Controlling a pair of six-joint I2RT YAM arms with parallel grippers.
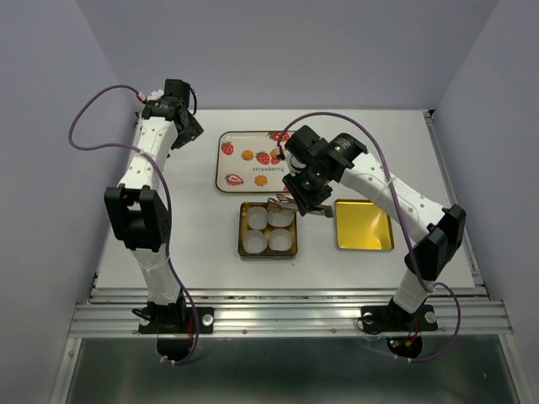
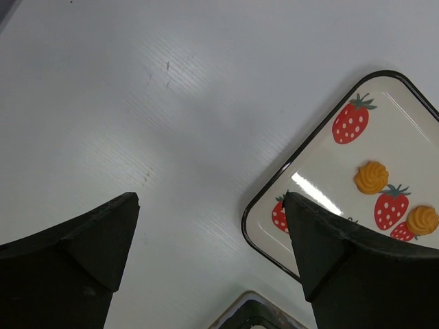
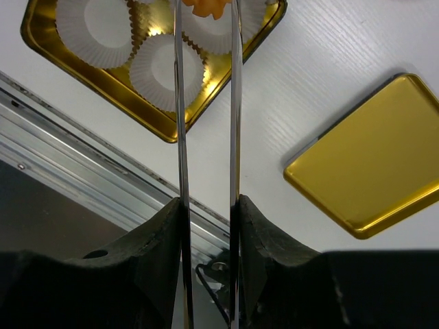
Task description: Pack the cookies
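Observation:
My right gripper [image 3: 206, 205] is shut on a pair of metal tongs [image 3: 180, 103]. The tongs' tips pinch an orange-yellow cookie [image 3: 206, 5] over a white paper cup at the far edge of the gold tin [image 3: 89, 75]. In the top view the right gripper [image 1: 307, 198] hangs at the tin's [image 1: 244, 251] back right corner. Other cookies [image 1: 247, 155] [image 1: 259, 179] lie on the strawberry tray [image 1: 226, 168]. Two of them show in the left wrist view [image 2: 371, 177] [image 2: 422, 220]. My left gripper [image 2: 209, 205] is open and empty over bare table left of the tray [image 2: 264, 205].
The tin holds several white pleated cups [image 3: 96, 24] [image 3: 167, 68]. Its gold lid [image 1: 364, 224] lies flat to the tin's right and also shows in the right wrist view [image 3: 370, 164]. The table's metal front rail [image 1: 286, 316] runs along the near edge.

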